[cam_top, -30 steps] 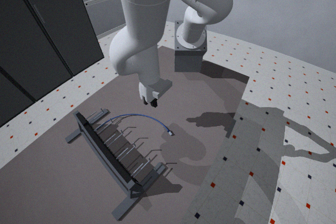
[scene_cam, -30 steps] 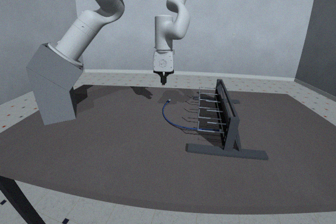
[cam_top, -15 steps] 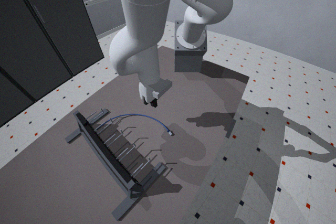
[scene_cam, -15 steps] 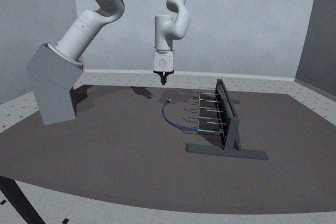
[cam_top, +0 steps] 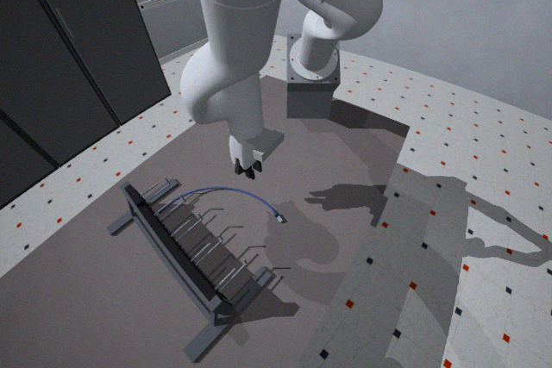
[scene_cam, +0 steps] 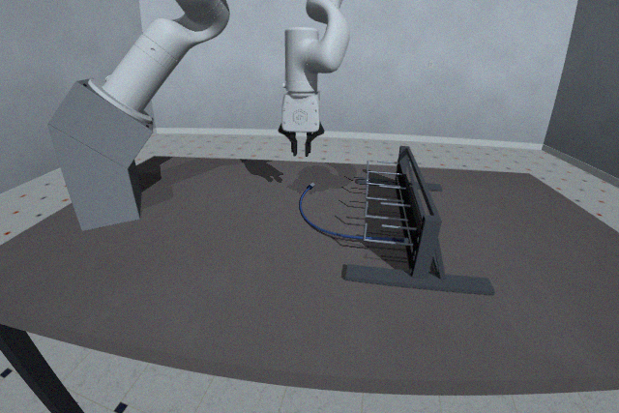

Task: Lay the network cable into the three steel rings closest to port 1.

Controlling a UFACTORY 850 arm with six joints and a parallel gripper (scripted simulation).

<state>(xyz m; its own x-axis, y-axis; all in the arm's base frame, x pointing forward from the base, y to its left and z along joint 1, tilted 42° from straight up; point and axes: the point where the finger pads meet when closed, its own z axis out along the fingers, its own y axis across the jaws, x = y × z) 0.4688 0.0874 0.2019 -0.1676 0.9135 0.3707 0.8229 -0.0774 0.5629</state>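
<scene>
The blue network cable [cam_top: 231, 189] lies on the dark mat in an arc. One end runs in among the steel rings [cam_top: 172, 203] at the far-left end of the port rack [cam_top: 178, 243]. Its free plug [cam_top: 279, 218] rests on the mat away from the rack. In the exterior view the cable [scene_cam: 303, 209] curves from the plug [scene_cam: 310, 185] to the near end of the rack [scene_cam: 415, 213]. My gripper [cam_top: 247, 172] hangs pointing down, well above the cable, with its fingers narrowed to a small gap and nothing between them; it also shows in the exterior view [scene_cam: 301, 151].
The arm's grey base block [cam_top: 310, 88] stands at the mat's far edge. Dark cabinets [cam_top: 66, 52] fill the left side. The rack rests on two grey floor bars [scene_cam: 417, 280], and several rows of steel rings stick out from its face toward the arm.
</scene>
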